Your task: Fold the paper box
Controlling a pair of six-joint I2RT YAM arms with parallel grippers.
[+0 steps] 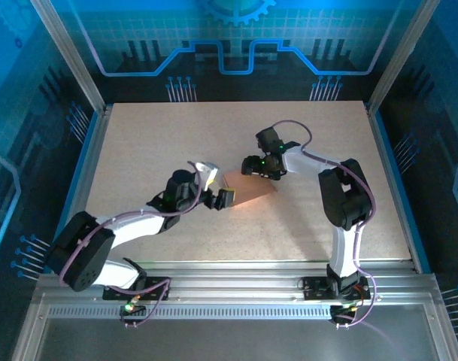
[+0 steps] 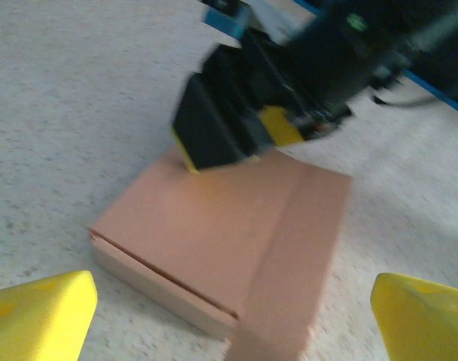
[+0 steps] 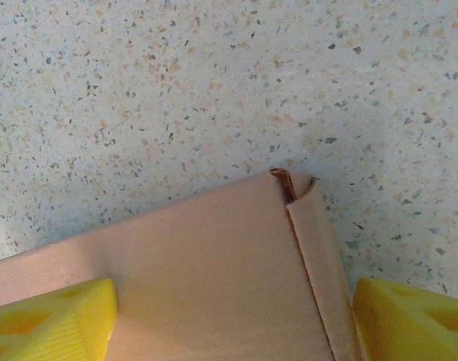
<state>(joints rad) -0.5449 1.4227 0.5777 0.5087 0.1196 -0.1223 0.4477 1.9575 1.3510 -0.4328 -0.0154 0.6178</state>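
This was a robot lab cell. A speckled worktop [image 1: 138, 150] lay under the fingers [image 2: 40, 312], blue panels [image 1: 236, 30] printed with circuit lines and a gear rose beyond them, and an aluminium rail [image 1: 236, 301] behind them carried both arm bases [image 1: 341, 289].

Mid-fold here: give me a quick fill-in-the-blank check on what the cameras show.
1. The flat salmon-pink cardboard paper box rests on the speckled ____.
2. The left tool has ____ fingertips.
3. The left tool and the right tool both stand ____.
Missing words: table; yellow; open.
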